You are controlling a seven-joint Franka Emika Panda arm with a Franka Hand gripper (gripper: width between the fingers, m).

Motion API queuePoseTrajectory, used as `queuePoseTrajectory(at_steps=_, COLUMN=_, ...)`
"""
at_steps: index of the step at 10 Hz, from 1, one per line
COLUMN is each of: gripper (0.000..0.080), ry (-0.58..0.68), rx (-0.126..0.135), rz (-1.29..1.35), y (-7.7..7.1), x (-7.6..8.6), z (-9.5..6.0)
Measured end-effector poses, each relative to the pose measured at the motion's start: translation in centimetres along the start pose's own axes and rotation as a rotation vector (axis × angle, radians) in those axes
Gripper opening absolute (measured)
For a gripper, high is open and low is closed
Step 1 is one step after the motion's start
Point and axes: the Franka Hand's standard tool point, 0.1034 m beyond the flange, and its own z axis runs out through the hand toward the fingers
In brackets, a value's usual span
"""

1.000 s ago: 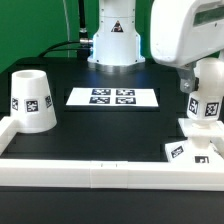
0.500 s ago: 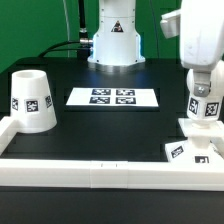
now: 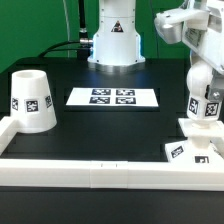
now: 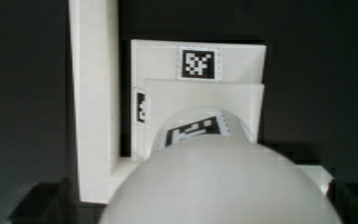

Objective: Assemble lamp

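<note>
Starting with the exterior view: white Franka arm comes in at the exterior view's right, its gripper (image 3: 203, 86) pointing down over the white rounded plastic bulb on a stem (image 3: 205, 108). Bulb is upright, square tag facing the camera, its foot sitting on the small square white plastic base (image 3: 190, 150). Base is on the black table (image 3: 100, 130), just behind the long white rail (image 3: 100, 172) that runs along the front edge. Large white truncated-cone shade (image 3: 32, 100) with a tag stands upright at the exterior view's left, well apart from bulb and base, near the rail's corner. Flat white marker board (image 3: 112, 97) with four tags lies mid-table, between the shade and the bulb. White robot pedestal (image 3: 112, 40) sits behind it.

Wrist view: bulb (image 4: 211, 175) fills the near part of the frame as a blurred white dome, right between the dark fingers (image 4: 48, 203). Gripper (image 4: 202, 205) is open around the bulb, fingers to both its sides, wide apart. Beyond the dome the base (image 4: 197, 65) shows its tagged faces, beside the rail (image 4: 96, 80).
</note>
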Motion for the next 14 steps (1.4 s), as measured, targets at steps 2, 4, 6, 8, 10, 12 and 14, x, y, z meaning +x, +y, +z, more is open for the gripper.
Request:
queuePoseTrajectory(at_steps=2, gripper=0.0698, ry=-0.001, rx=0.003, rz=-0.068, y=-0.1, x=-0.4, z=0.1)
queuePoseTrajectory(at_steps=4, gripper=0.0567, ry=-0.009, rx=0.003, rz=-0.129, y=0.0, x=-0.7, z=0.1)
queuePoseTrajectory(at_steps=6, gripper=0.056, ry=-0.009, rx=0.002, rz=-0.127, y=0.0, x=-0.8, z=0.1)
queuePoseTrajectory(at_steps=8, gripper=0.0487, ry=-0.011, rx=0.018, rz=-0.079, y=-0.2, x=-1.4, z=0.2)
queuePoseTrajectory(at_steps=10, gripper=0.0206, ry=-0.012, rx=0.025, rz=-0.06, y=-0.3, x=-2.0, z=0.3)
queuePoseTrajectory(at_steps=12, gripper=0.0046, ry=-0.007, rx=0.032, rz=0.171, y=-0.4, x=-2.3, z=0.4)
queuePoseTrajectory(at_steps=14, gripper=0.001, ry=-0.007, rx=0.032, rz=0.184, y=-0.5, x=-2.3, z=0.4)
